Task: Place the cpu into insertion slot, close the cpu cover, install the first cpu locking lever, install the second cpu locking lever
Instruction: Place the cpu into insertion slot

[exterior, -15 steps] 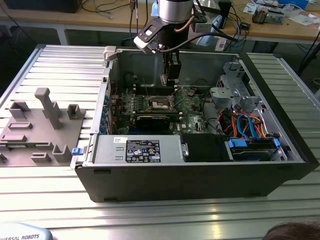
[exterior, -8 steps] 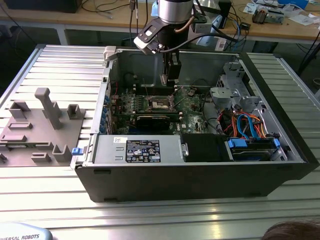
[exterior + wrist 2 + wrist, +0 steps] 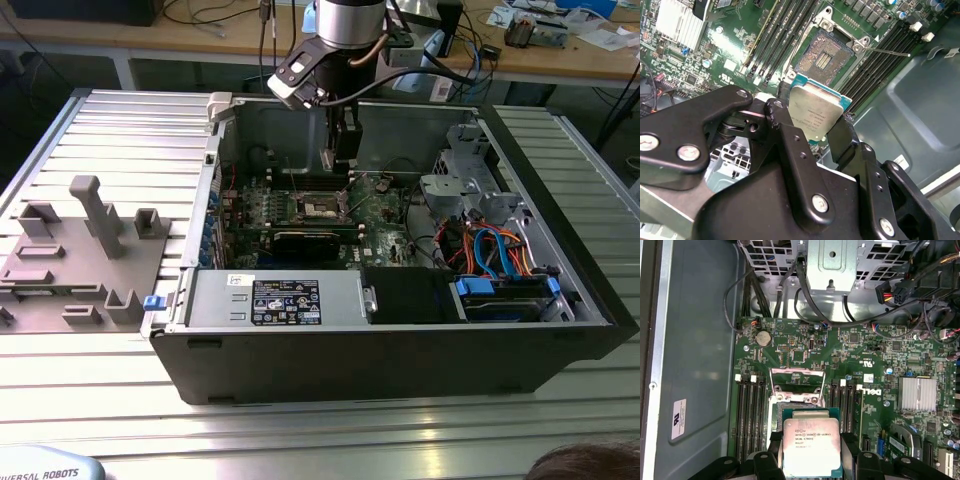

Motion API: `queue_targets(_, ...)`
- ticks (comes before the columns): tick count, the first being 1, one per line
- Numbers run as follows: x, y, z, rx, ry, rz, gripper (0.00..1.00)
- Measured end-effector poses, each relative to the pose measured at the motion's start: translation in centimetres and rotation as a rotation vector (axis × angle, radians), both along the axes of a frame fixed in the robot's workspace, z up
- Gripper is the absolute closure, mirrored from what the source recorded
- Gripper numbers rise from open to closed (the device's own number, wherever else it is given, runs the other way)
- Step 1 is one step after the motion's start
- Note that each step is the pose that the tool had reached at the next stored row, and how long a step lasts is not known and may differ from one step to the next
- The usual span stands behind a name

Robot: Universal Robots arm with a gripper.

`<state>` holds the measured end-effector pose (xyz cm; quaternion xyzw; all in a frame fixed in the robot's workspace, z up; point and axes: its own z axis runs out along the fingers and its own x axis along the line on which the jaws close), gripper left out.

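Note:
My gripper (image 3: 338, 160) reaches down into the open computer case (image 3: 400, 345) and hangs above the green board (image 3: 375, 215). It is shut on the cpu (image 3: 816, 112), a small square chip with a silver-grey top, held by two opposite edges between black fingers (image 3: 781, 100). In the first wrist view the cpu (image 3: 811, 446) hovers over the near part of the insertion slot (image 3: 776, 412). The slot's contact field (image 3: 824, 55) lies bare below the chip. The cpu cover (image 3: 797, 371), a silvery frame, stands raised at the slot's far side. A thin locking lever (image 3: 887, 51) sticks out beside the slot.
Black memory slots (image 3: 749, 412) flank the socket on both sides. A long black card (image 3: 300, 243), a finned heatsink (image 3: 917, 392), a drive cage (image 3: 465, 170) with coloured cables and the power supply (image 3: 270, 300) crowd the case. A grey fixture plate (image 3: 70, 250) lies at the exterior view's left.

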<state>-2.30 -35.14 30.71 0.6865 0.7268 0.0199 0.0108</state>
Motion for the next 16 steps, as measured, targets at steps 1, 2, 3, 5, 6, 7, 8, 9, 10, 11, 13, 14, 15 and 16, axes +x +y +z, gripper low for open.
queue_targets(1, 0.0, 0.0, -0.02, -0.0001, 0.0, 0.0, 0.45)
queue_targets(2, 0.0, 0.0, -0.05, 0.0, 0.0, 0.0, 0.45)
queue_targets(3, 0.0, 0.0, -0.07, 0.0, 0.0, 0.0, 0.45)
queue_targets(5, 0.0, 0.0, -0.1, 0.0, 0.0, 0.0, 0.45)
queue_targets(6, 0.0, 0.0, -0.11, -0.0001, 0.0, 0.0, 0.45)
queue_targets(7, 0.0, 0.0, -0.13, 0.0, 0.0, 0.0, 0.45)
queue_targets(8, 0.0, 0.0, -0.16, -0.0001, 0.0, 0.0, 0.45)
queue_targets(9, 0.0, 0.0, -0.2, 0.0, 0.0, 0.0, 0.45)
queue_targets(10, 0.0, 0.0, -0.23, 0.0, 0.0, 0.0, 0.45)
queue_targets(11, 0.0, 0.0, -0.25, 0.0, 0.0, 0.0, 0.45)
queue_targets(13, 0.0, 0.0, -0.3, 0.0, 0.0, 0.0, 0.45)
queue_targets(14, 0.0, 0.0, -0.33, 0.0, 0.0, 0.0, 0.45)
queue_targets(15, 0.0, 0.0, -0.36, 0.0, 0.0, 0.0, 0.45)
queue_targets(16, 0.0, 0.0, -0.38, 0.0, 0.0, 0.0, 0.45)
